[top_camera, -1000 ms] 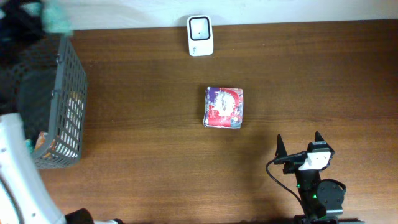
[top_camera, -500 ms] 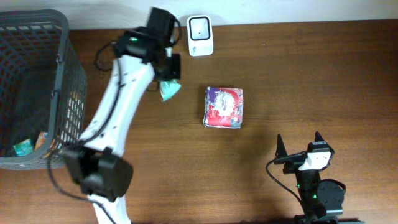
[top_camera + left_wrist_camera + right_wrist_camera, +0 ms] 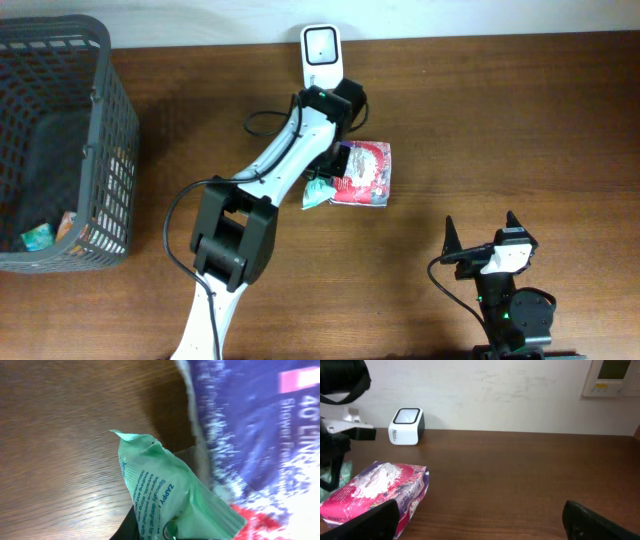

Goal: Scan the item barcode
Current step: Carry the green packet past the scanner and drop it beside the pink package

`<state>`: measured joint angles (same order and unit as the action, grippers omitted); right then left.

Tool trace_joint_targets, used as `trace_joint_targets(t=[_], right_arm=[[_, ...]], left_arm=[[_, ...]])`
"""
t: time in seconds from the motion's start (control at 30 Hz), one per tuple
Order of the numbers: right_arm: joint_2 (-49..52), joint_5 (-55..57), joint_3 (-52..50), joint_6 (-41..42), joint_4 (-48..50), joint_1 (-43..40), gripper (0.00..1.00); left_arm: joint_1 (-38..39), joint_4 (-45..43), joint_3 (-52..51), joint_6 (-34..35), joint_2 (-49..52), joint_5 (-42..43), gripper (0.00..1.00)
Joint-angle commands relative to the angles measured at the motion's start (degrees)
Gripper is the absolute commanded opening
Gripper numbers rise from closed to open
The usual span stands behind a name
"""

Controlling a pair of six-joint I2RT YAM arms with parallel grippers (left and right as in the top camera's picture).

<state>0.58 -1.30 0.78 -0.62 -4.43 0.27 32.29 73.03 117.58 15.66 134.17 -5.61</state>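
Note:
My left gripper (image 3: 323, 178) is shut on a small mint-green packet (image 3: 316, 192) with blue print, hanging just off the left edge of a purple and red soft pack (image 3: 362, 172). The left wrist view shows the green packet (image 3: 170, 495) close up, with the purple pack (image 3: 250, 425) to its right. A white barcode scanner (image 3: 322, 45) stands at the table's far edge, behind the left arm. Near the front right, my right gripper (image 3: 480, 232) stands open and holds nothing.
A grey wire basket (image 3: 100, 120) sits at the far left with a few small packets (image 3: 38, 236) inside. In the right wrist view the scanner (image 3: 406, 425) stands by the white wall and the purple pack (image 3: 375, 490) lies at the left.
The left arm has swung from the basket past the scanner and down to the purple pack's left edge, carrying the green packet. The right arm has not moved.

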Motion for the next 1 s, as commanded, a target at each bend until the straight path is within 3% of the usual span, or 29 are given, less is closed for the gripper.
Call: trace_joint_targets(t=[0.0, 0.23, 0.4, 0.6, 0.63, 0.67, 0.7, 0.77, 0.87, 0.97], right_arm=[[-0.39, 0.50, -0.46, 0.22, -0.13, -0.35, 0.99], [-0.37, 0.50, -0.46, 0.22, -0.13, -0.35, 0.99], [-0.37, 0.50, -0.46, 0.22, -0.13, -0.35, 0.99], [-0.37, 0.50, -0.46, 0.22, -0.13, -0.35, 0.99], [-0.39, 0.50, -0.46, 0.22, -0.13, -0.35, 0.99], [-0.37, 0.50, -0.46, 0.22, -0.13, -0.35, 0.99], [-0.37, 0.50, -0.46, 0.22, -0.13, -0.35, 0.99], [-0.37, 0.50, -0.46, 0.22, -0.13, -0.35, 0.99], [-0.37, 0.50, -0.46, 0.22, -0.13, -0.35, 0.99], [-0.37, 0.50, -0.46, 0.22, -0.13, -0.35, 0.99]], left_arm=[[1.95, -1.29, 0.20, 1.44, 0.61, 3.23, 0.04], [3.06, -3.21, 0.33, 1.46, 0.61, 8.72, 0.04], [0.72, -2.80, 0.39, 1.46, 0.61, -1.90, 0.05], [-0.61, -1.25, 0.37, 1.46, 0.61, -2.14, 0.09], [-0.20, -1.29, 0.37, 1.46, 0.61, -2.16, 0.22], [0.39, -1.29, 0.37, 1.44, 0.61, -2.16, 0.57], [0.90, -1.29, 0.37, 1.42, 0.61, -2.21, 0.66], [1.09, -1.29, 0.37, 1.36, 0.61, -2.47, 0.74], [0.37, 1.92, 3.65, 1.36, 0.59, -6.49, 0.77], [-2.36, 10.03, 18.18, 1.40, 0.59, -4.26, 0.75]])
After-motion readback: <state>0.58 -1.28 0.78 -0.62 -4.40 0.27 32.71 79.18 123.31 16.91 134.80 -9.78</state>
